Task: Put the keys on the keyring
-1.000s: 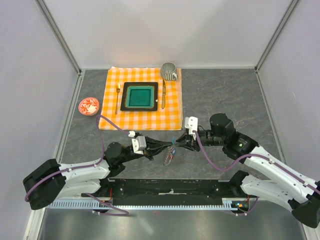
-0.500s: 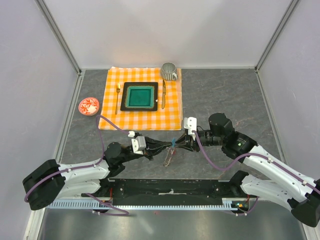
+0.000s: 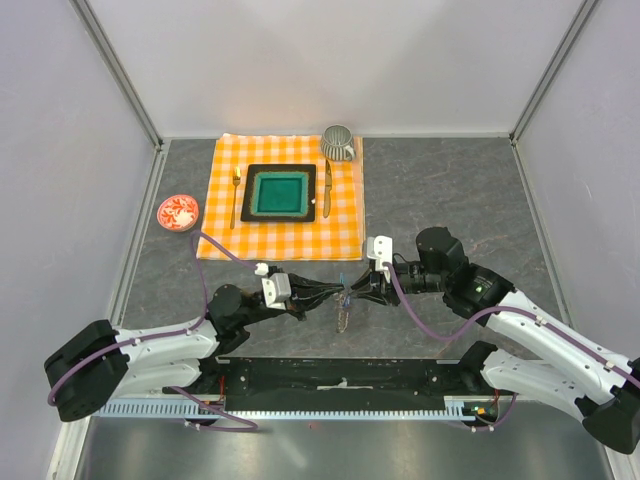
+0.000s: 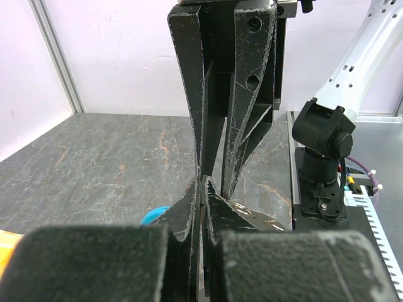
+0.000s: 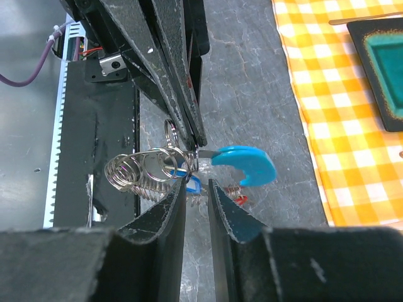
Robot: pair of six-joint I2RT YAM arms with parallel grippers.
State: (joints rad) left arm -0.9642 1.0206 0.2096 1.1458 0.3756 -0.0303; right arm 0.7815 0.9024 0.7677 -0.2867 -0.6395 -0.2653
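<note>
My left gripper (image 3: 335, 292) (image 5: 198, 142) is shut on the thin metal shaft of the key with the curved bright-blue tag (image 5: 247, 165) (image 4: 155, 215), held above the grey table. The keyring (image 5: 140, 173) (image 3: 343, 317), a silvery coiled loop, hangs from the same spot, with small rings beside the clamped tip. A small blue tag (image 5: 192, 186) and a red-headed key (image 5: 240, 200) dangle below. My right gripper (image 3: 351, 296) (image 5: 196, 190) faces the left one tip to tip, its jaws a narrow gap apart with part of the keyring between them. Its left finger (image 5: 178, 192) touches the rings.
An orange checked cloth (image 3: 345, 225) at the back holds a green square plate (image 3: 252, 192), a gold fork (image 3: 236, 197), a gold knife (image 3: 327, 185) and a ribbed grey cup (image 3: 338, 142). A small red dish (image 3: 178, 212) sits left of the cloth. The black base rail (image 3: 340, 378) runs along the near edge.
My right gripper has crept left until its tips meet the left gripper's. The hanging keyring has shifted slightly with it. The left gripper keeps its grip.
</note>
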